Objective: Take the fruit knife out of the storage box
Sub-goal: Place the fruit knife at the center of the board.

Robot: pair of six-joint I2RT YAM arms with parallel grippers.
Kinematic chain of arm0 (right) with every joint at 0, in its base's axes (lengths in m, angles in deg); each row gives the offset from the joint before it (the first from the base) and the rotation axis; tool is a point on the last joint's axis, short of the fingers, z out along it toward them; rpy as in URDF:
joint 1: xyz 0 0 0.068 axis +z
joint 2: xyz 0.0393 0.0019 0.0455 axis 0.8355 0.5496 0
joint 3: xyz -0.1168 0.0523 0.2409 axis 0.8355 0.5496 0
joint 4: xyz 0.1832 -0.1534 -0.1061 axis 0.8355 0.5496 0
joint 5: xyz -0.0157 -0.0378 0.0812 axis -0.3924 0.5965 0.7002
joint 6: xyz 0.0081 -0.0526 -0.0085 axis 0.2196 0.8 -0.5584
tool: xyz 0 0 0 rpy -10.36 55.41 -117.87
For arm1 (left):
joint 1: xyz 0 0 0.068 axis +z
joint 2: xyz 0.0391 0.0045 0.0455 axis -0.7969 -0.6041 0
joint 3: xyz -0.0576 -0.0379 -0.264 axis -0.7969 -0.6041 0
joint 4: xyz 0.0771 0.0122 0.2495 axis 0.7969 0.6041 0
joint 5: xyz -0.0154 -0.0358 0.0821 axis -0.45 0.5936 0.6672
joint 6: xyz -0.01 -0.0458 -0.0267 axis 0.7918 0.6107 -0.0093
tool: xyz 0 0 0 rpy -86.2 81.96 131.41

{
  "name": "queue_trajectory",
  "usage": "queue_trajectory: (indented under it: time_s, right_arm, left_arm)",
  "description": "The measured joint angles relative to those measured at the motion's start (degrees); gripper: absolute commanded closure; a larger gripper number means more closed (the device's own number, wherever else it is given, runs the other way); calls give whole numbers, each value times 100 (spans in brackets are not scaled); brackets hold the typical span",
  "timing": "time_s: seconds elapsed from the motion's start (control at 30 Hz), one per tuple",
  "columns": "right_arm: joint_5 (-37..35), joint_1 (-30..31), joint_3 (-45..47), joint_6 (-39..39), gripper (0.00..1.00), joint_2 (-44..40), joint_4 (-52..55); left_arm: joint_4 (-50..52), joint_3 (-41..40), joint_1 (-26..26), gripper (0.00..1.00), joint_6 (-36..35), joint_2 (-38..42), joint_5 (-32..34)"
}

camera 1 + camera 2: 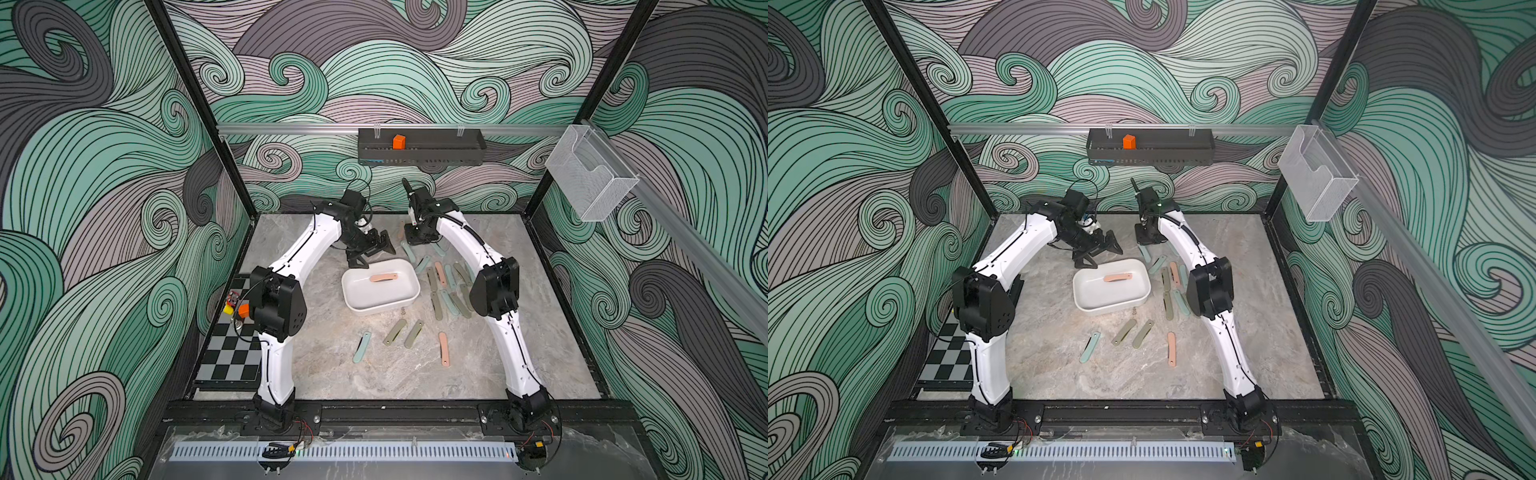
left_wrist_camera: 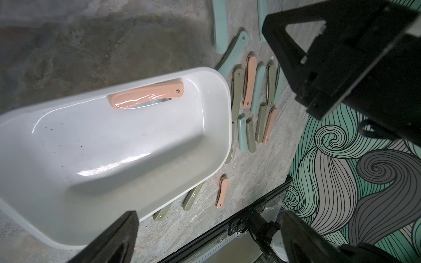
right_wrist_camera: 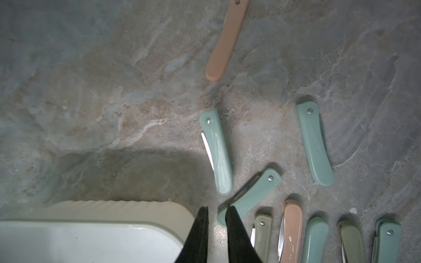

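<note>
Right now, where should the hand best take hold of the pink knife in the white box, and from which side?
Probably the middle of the handle of the pink knife, across its narrow width, from above with the open left hand. It lies folded along a long wall of the storage box, which blocks a sideways approach; its steel edge faces inward.

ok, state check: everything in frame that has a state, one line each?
storage box: upright on the table, one knife inside.
fruit knife: folded, lying in the box against its far wall, ungripped.
left gripper: open, empty, by the box's far edge.
right gripper: nearly shut, holding nothing.
knives on the table: folded, outside the box.
black tray: holds one orange block.
</note>
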Motion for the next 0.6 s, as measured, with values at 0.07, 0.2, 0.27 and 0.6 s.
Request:
queue_trajectory:
  time_s: [0.07,0.2,0.27,0.6]
  right_arm:
    - [42,-52,-13,0,81,160,22]
    - [94,-144,-11,-22,82,382,68]
    - [103,-168,-11,-24,82,413,74]
    - [476,-205,79,-195,61,326,72]
  left_arm:
    - [4,0,-26,1,0,-2,-2]
    - [13,0,-28,1,-9,-2,7]
    - [20,0,-28,1,-26,-2,24]
    - [42,-450,17,1,-149,177,138]
